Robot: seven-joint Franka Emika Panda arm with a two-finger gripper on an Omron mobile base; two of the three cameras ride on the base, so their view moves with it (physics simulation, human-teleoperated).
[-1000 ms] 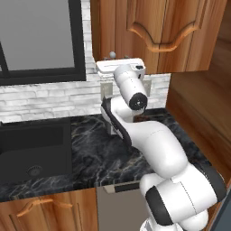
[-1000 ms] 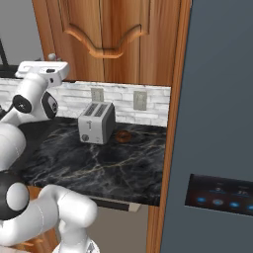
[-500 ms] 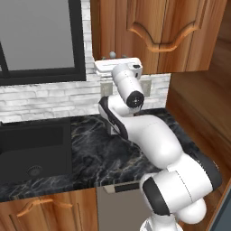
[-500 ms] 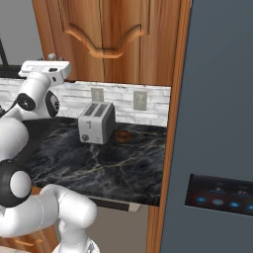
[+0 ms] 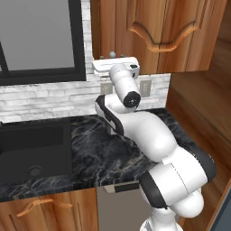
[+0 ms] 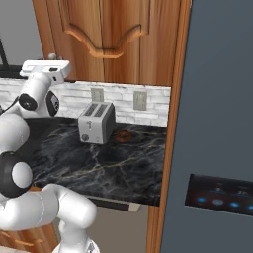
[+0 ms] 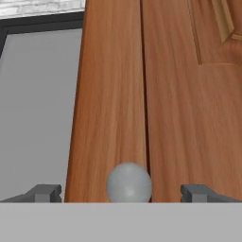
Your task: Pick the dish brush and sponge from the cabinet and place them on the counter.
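The cabinet [image 5: 153, 31] [image 6: 108, 34] hangs over the counter [image 5: 90, 149] [image 6: 108, 158] with its arched door [image 7: 179, 94] shut. The dish brush and sponge are hidden behind it. My gripper [image 5: 115, 61] [image 6: 47, 63] [image 7: 122, 191] is raised to the door's lower left corner and stands open. In the hand view the round grey knob [image 7: 128, 183] sits between the two fingertips [image 7: 45, 193], close in front, with a gap on each side. The jaws touch nothing.
A silver toaster [image 6: 97, 122] stands at the back of the counter, with a small orange-brown ring-shaped thing beside it. The black sink [image 5: 31, 149] lies to the left under a dark-framed window [image 5: 36, 36]. A tall grey fridge [image 6: 217, 123] closes off the right.
The hand has edged slightly left along the cabinet's bottom edge and the arm's lower links have swung a little. The jaws stay open.
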